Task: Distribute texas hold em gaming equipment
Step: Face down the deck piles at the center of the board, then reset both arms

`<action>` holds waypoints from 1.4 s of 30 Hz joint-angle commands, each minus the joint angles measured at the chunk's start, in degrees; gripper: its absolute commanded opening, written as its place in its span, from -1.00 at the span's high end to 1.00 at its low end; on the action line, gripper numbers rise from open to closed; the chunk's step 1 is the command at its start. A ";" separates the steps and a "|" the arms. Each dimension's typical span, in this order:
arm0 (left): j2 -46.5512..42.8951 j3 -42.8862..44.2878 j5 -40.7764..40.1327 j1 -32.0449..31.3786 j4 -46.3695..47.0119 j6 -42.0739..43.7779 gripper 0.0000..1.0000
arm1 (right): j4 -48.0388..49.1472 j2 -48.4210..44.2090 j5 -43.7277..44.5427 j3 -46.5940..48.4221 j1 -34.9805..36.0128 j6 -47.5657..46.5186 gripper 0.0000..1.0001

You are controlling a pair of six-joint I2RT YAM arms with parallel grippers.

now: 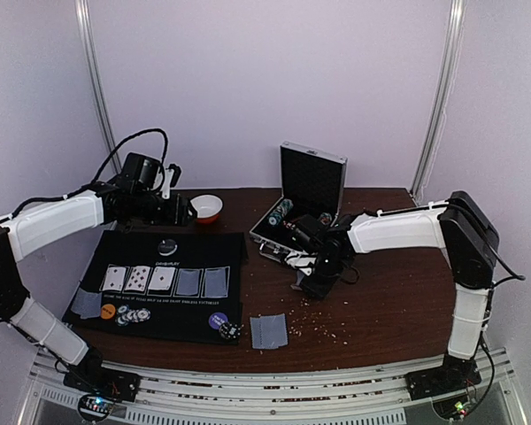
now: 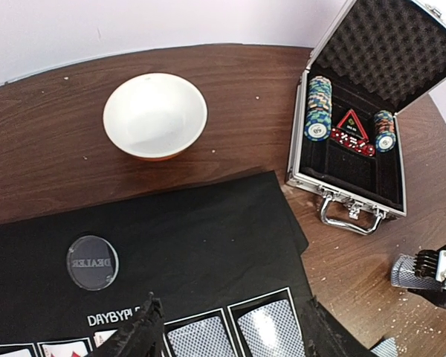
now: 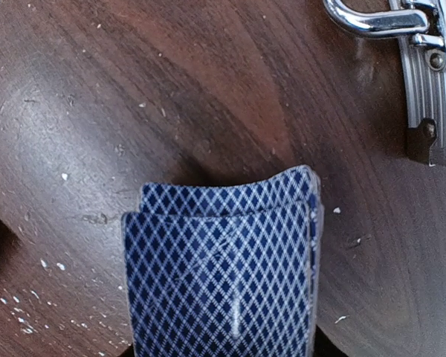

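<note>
While right gripper (image 1: 320, 273) clamps bowed card deck (image 3: 223, 275) beside aluminium case (image 2: 347, 182), I note left gripper (image 2: 233, 312) gaping, empty, over black mat (image 2: 208, 230), well left of deck.

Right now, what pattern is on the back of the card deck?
A blue-and-white diamond lattice on the deck, clearest in the right wrist view.

Deck (image 3: 223, 275) runs off the bottom edge, covering the right jaws

Five cards (image 1: 162, 280) line the mat (image 1: 195, 248): three face-up, two face-down. One bowl (image 2: 154, 115), one case (image 2: 347, 190) with two chip stacks (image 2: 319, 108). Perhaps eight or more striped chips (image 1: 134, 315) at the mat's near edge.
</note>
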 commanded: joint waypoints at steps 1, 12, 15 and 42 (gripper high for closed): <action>-2.23 1.19 -2.13 0.73 -0.22 2.40 -0.32 | -1.73 0.80 -0.69 -0.38 0.01 1.12 0.12; -3.30 2.82 -3.92 1.56 -1.55 4.07 -0.36 | -3.16 1.09 0.14 -0.73 -0.32 1.47 -0.28; -4.01 3.00 -4.27 1.91 -1.86 4.58 -0.37 | -3.76 0.25 0.79 -0.69 -0.51 1.65 -0.37; -12.77 -28.96 -36.80 18.29 48.93 14.77 -0.96 | 77.01 -52.78 23.81 -46.89 -26.42 9.28 -1.00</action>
